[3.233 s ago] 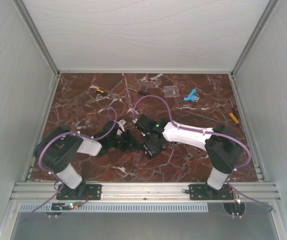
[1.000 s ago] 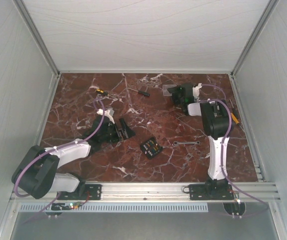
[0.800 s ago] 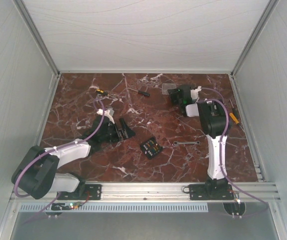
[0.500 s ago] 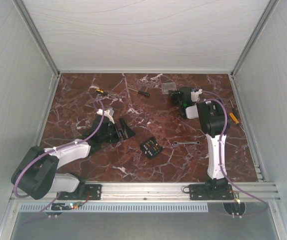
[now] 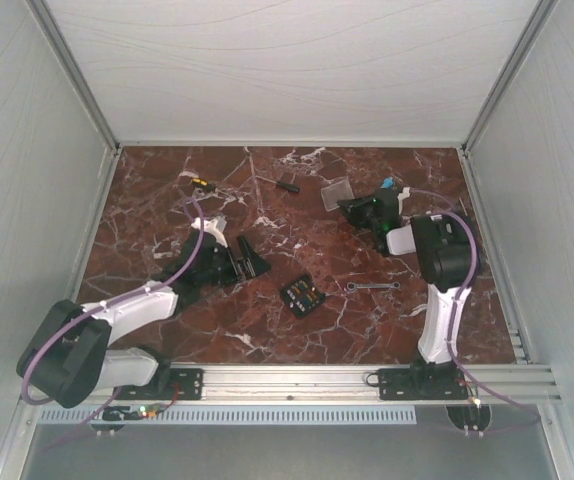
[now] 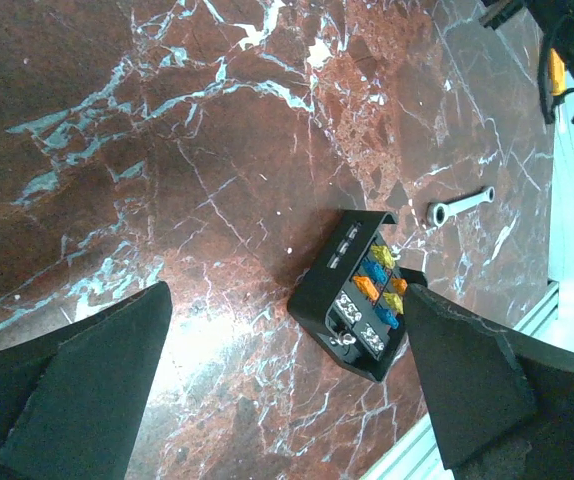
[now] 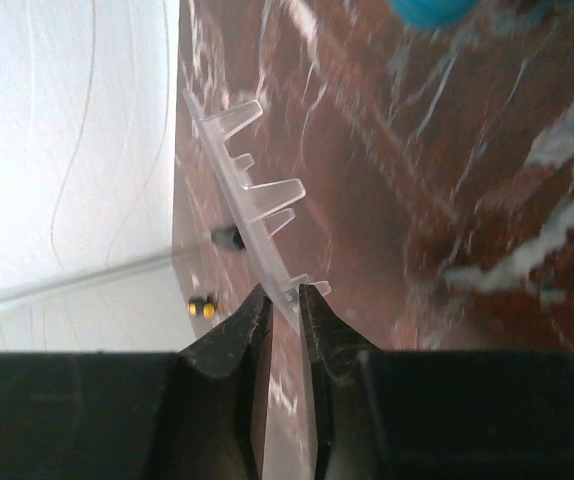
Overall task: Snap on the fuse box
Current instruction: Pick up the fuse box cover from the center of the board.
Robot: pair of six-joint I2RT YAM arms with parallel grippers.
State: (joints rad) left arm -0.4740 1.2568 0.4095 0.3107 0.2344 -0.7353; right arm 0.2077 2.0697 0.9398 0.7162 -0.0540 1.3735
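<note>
Notably, on table (image 5: 147, 200), left gripper (image 5: 250, 260) gaped wide, empty, facing fuse box (image 6: 352, 300), which lay fuses-up mid-table, apart from both arms. Right gripper (image 7: 279, 300) pinched clear cover (image 7: 247, 195) edge-on. Box likely light, rigid, slick; hold side walls, avoid fuses.

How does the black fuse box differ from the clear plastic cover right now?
The small black square plastic fuse box is opaque, its coloured fuses showing; the flat clear plastic square cover is see-through, with prongs on one face. The fuse box lies untouched on the table; the cover is pinched at its edge by the right tool. Both are small squarish plastic parts.
</note>
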